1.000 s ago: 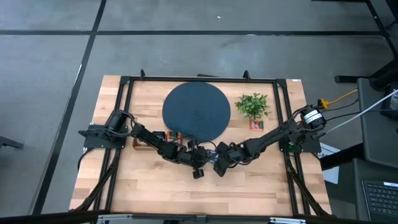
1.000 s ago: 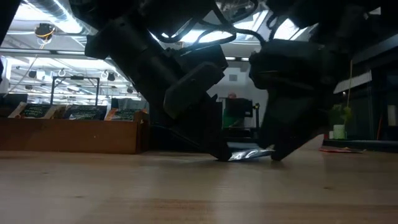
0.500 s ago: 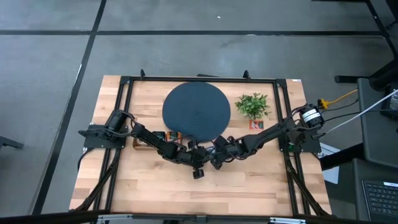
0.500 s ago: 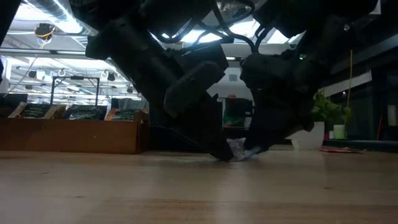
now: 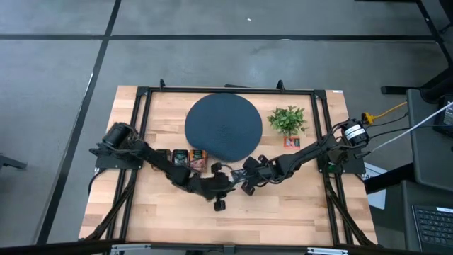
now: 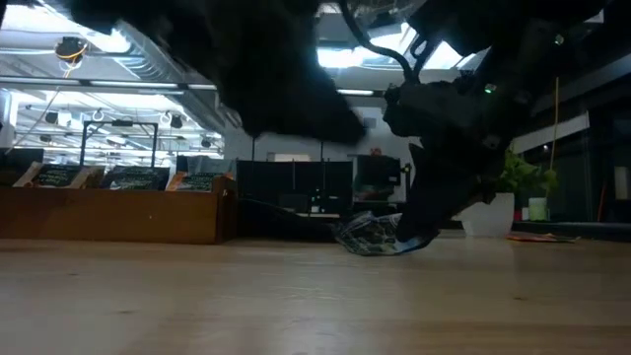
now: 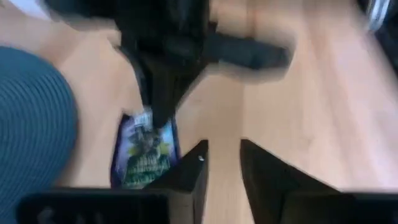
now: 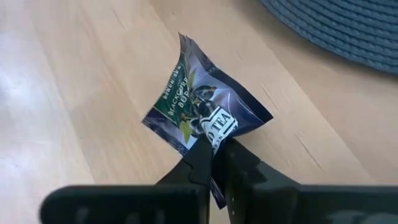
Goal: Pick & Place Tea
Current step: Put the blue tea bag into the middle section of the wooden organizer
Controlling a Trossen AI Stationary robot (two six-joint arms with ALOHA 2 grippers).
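A dark purple-green tea sachet lies on the wood just in front of the round dark disc. My right gripper is shut on it; in the low view the sachet sits under the right gripper. My left gripper hovers a little back from the sachet, open, with nothing between its fingers. In the high view the two grippers meet near the table's middle, the left gripper beside the right gripper. My right gripper pinches the sachet's near edge between its two fingers. They come slanting down from the table's right side. The sachet is buckled: its far corner sticks up, while its underside stays on the table.
A wooden holder with orange and dark sachets stands at the left, beside my left arm. A small green plant and a red sachet are at the back right. A black frame runs round the table.
My right gripper has slid toward the table's left onto the sachet and shut on its edge. My left gripper has risen off the sachet and drawn back slightly toward the table's near side. The sachet, flat before, now buckles with one corner up.
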